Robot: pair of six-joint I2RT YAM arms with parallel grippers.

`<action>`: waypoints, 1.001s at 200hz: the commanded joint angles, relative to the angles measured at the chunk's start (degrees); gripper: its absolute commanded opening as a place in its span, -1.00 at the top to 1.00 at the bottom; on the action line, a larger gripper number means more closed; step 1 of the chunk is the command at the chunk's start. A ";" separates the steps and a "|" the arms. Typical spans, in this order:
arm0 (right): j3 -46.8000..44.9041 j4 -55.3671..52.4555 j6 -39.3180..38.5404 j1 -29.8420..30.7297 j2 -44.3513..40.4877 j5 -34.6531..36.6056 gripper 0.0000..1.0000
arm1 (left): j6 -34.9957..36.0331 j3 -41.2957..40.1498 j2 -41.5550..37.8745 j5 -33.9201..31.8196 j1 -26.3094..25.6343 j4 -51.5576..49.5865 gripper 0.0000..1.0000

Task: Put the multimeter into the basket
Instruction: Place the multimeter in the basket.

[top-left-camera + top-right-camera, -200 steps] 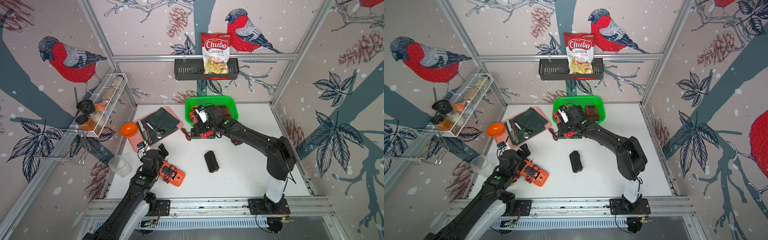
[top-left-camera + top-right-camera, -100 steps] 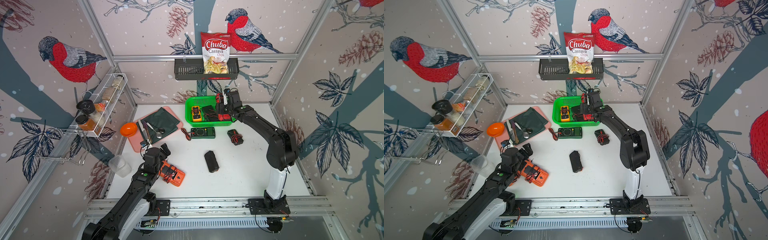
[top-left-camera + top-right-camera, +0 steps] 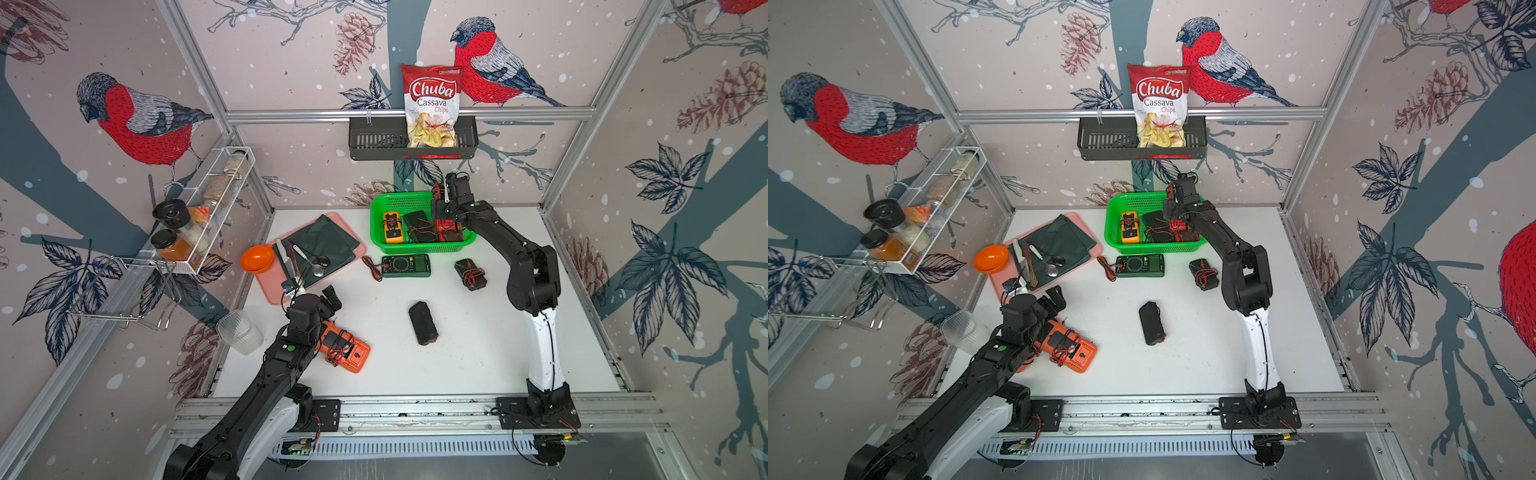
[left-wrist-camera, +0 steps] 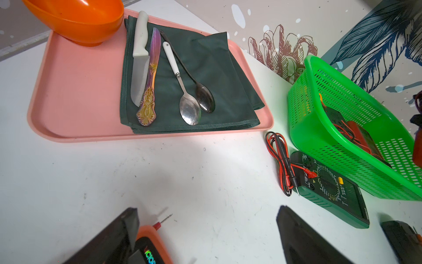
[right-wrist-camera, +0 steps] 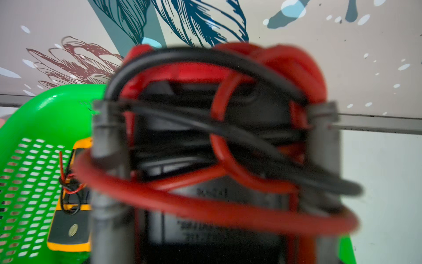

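Well, nearest me the left pincer point(image 4: 209, 230) hangs spread wide and empty, one finger just beside the orange multimeter point(image 3: 345, 351) on the bench point(image 3: 478, 353); that arm has hardly stirred in the last second. Further out, a black multimeter point(image 3: 423, 323) and a green multimeter point(image 3: 406, 266) lie loose, the green one just before the basket point(image 3: 424, 248). Beyond, the right pincer point(image 3: 446, 198) has swung from the basket's near left corner to its far right side. It pinches a lead-wrapped multimeter point(image 5: 212, 205) above the basket, where a yellow multimeter point(image 3: 392, 226) already lies. To my eye, only lowering and letting go remain for this one.
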 commanded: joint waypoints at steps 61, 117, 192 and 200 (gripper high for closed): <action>2.01 -0.46 -0.47 -1.69 4.16 3.67 0.15 | 0.66 0.22 0.84 0.80 0.09 2.57 -0.95; 1.88 -1.39 -0.40 -2.04 5.71 3.33 -0.30 | 0.58 0.32 1.77 1.71 0.03 3.30 -0.95; 1.85 -2.32 -0.69 -1.73 6.68 4.44 -1.00 | 0.51 0.27 1.26 1.55 0.16 2.66 -0.95; 1.85 -2.28 -0.69 -1.66 6.68 4.87 -1.00 | 0.58 0.27 1.23 1.41 0.04 2.63 -0.95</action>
